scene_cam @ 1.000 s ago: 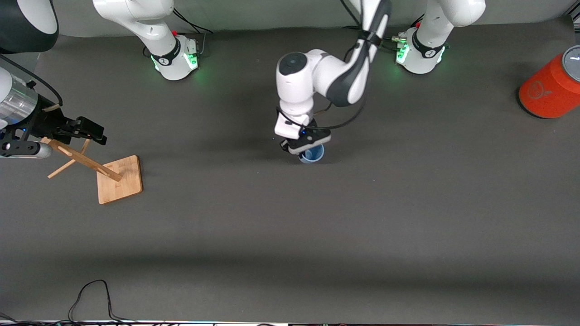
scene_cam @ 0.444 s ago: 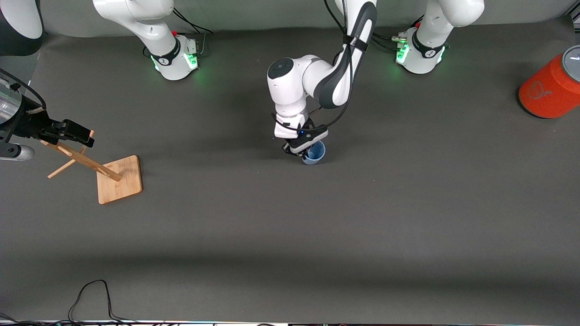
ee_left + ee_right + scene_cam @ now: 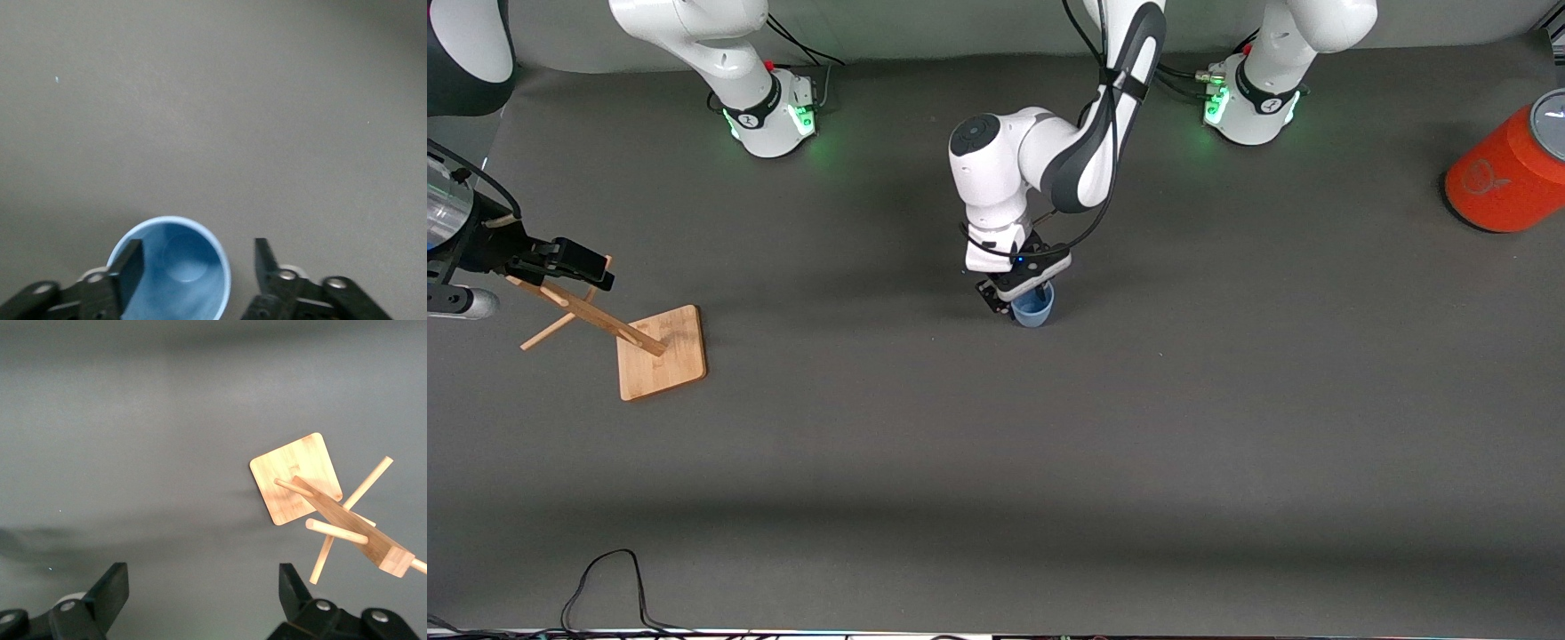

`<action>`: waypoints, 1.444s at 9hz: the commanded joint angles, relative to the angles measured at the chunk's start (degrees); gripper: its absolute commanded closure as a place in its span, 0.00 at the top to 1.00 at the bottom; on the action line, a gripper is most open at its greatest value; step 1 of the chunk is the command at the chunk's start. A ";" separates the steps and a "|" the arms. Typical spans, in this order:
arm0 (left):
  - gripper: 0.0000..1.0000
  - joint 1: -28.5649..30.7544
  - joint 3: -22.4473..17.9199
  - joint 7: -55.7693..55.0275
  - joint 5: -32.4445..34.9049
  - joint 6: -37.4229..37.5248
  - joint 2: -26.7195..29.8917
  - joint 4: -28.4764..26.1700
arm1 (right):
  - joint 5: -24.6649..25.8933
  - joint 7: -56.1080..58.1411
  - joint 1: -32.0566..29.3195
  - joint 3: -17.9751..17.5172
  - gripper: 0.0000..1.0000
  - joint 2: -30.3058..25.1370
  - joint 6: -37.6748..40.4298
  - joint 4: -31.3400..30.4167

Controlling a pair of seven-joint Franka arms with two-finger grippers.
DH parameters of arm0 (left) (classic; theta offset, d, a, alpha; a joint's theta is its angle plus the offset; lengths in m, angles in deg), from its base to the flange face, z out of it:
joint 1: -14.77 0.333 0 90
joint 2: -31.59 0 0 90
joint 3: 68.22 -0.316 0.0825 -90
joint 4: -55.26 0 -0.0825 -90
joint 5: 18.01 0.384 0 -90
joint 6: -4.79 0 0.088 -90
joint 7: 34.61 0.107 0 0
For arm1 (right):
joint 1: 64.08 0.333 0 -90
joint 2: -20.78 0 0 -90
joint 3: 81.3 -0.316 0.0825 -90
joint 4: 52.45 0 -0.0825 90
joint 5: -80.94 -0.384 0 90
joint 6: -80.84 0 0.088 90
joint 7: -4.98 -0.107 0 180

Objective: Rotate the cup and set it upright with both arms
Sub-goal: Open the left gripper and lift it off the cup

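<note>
The pale blue cup point(image 3: 1034, 310) stands upright on the dark mat in the middle of the table, mouth up. In the left wrist view I look down into the cup point(image 3: 180, 267) and see its round bottom. My left gripper point(image 3: 1021, 298) hangs right over the cup and is open point(image 3: 198, 257). One finger point(image 3: 130, 267) is inside the mouth, the other finger point(image 3: 267, 263) is outside the rim, apart from the wall. My right gripper point(image 3: 583, 263) waits open over the wooden rack at the right arm's end, with nothing between its fingers point(image 3: 203, 587).
A wooden peg rack point(image 3: 663, 351) with a square base point(image 3: 297, 477) stands at the right arm's end. A large orange-red canister point(image 3: 1507, 173) lies at the left arm's end. A black cable point(image 3: 605, 578) loops at the table edge nearest the front camera.
The left gripper was shut on the cup's rim and has now opened. The cup has settled upright, shifted slightly toward the right arm's end. The right gripper drew back a little.
</note>
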 commanded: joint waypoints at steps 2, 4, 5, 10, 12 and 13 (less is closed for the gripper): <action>1.00 5.01 -0.39 8.35 -2.22 12.02 3.47 7.21 | 0.70 0.10 0.49 0.36 1.00 0.00 0.82 0.49; 1.00 13.26 -0.47 24.05 -6.54 27.12 3.47 16.35 | 0.71 0.19 0.57 0.36 1.00 -0.18 1.00 0.40; 1.00 16.69 -0.47 30.82 -6.90 31.28 3.91 18.48 | 0.36 0.11 0.83 0.36 1.00 -0.35 1.00 0.40; 1.00 35.15 -0.91 61.33 -4.01 42.64 14.88 20.35 | -5.10 0.90 1.10 0.09 1.00 -0.27 1.79 -0.13; 1.00 44.53 -0.48 71.45 -3.12 44.93 20.23 20.08 | -4.92 1.07 1.01 0.09 1.00 -0.09 1.79 0.14; 1.00 48.85 0.74 75.85 -3.38 46.42 22.09 20.17 | -4.57 1.07 1.01 0.09 1.00 0.08 1.70 0.31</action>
